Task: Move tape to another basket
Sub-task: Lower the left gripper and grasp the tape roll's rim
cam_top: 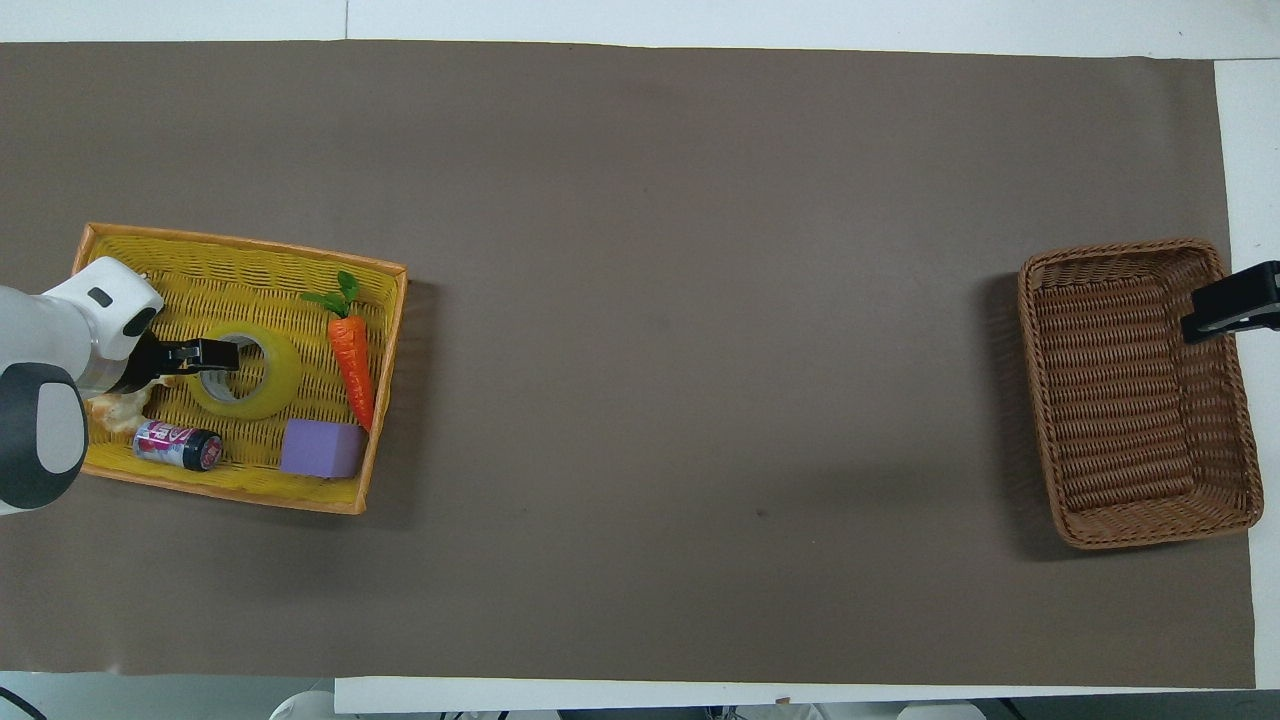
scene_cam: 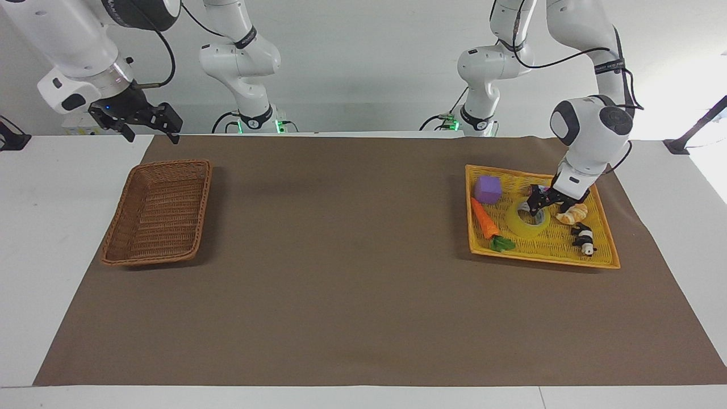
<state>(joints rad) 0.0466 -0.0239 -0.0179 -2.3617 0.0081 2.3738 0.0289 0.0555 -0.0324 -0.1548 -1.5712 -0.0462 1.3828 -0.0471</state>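
left end effector (scene_cam: 539,207) open at tape (scene_cam: 527,219) | right end effector (scene_cam: 149,122) open, waits

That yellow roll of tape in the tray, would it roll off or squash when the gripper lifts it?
The tape lies flat on its side in the yellow tray, so it probably won't roll. Its thick ring with a pale core looks stiff, unlikely to squash. The open left gripper is at its rim; the glossy surface might be slippery.

One camera faces the robots from high, another looks steeply down (both share the whole mat (scene_cam: 341,272)).
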